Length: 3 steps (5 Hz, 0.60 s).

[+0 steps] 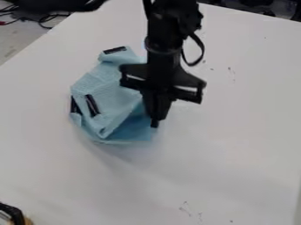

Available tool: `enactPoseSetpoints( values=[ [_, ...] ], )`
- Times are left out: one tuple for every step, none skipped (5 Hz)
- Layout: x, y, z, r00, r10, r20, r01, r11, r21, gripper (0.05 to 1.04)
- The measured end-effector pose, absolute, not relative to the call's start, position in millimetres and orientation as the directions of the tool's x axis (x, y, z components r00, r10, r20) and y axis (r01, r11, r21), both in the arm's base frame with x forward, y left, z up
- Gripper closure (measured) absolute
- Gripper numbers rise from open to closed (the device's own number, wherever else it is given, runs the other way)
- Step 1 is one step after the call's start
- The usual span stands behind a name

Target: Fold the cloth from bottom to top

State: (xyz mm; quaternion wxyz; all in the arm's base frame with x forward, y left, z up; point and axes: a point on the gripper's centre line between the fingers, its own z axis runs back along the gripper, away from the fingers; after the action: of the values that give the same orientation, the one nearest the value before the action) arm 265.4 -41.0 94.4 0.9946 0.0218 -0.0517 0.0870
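Observation:
The black gripper (155, 124) hangs over the right side of the light blue cloth (108, 85), pointing down. Its fingers are together at the cloth's lower right edge, shut on the cloth. The cloth lies crumpled and partly folded left of the gripper, with a slanting fold above a darker blue, shaded part at its bottom. Black strips mark its top corner and its left side. The arm hides part of the cloth's right side.
The white table (229, 132) extends around the cloth, with small dark marks at its right and front. A dark object (13, 213) shows at the bottom left corner. Cables (35, 18) lie beyond the table's upper left edge.

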Motion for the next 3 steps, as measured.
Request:
enactPoseSetpoints(
  values=[
    [284.5,-25.6,116.7,0.966,0.219,0.135,-0.223,0.975,0.015,0.999],
    [303.0,0.2,123.2,0.959,0.244,0.143,-0.25,0.968,0.027,0.999],
    [320.8,32.0,124.0,0.946,0.288,0.148,-0.296,0.955,0.032,0.999]
  ],
)
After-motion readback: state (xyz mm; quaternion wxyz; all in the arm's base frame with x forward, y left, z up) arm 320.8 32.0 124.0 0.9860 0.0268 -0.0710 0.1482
